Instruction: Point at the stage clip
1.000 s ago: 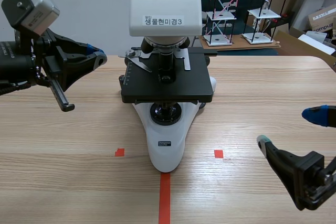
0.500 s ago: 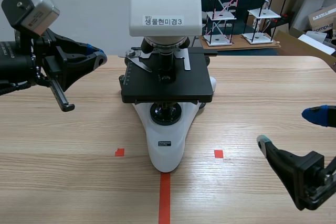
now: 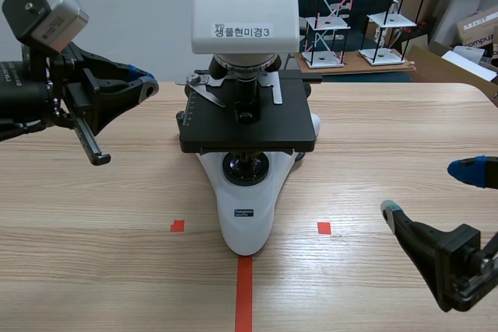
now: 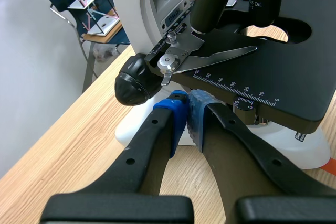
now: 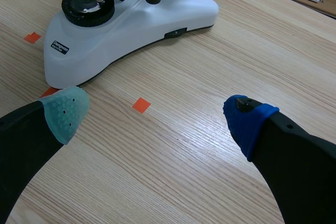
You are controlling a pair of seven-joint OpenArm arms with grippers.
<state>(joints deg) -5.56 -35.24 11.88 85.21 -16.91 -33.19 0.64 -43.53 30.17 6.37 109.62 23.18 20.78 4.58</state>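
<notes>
Left gripper (image 3: pixel 146 83): my fingers are together, pads (image 4: pixel 197 111) pressed one on the other with nothing between them. It hangs above the table (image 3: pixel 93 192), to the left of the microscope (image 3: pixel 246 215), tips aimed at the stage (image 3: pixel 249 126).

Stage clip (image 3: pixel 204 91): a silver arm lying flat on the stage's far left part, under the objectives (image 4: pixel 215 3). In the left wrist view its pivot screw and a black knob (image 4: pixel 134 81) sit just ahead of my tips. The scene view shows a gap between tip and clip — no contact.

Right gripper (image 3: pixel 424 188): fingers wide apart, holding nothing. It sits low over the table's near right side, well apart from the microscope.
</notes>
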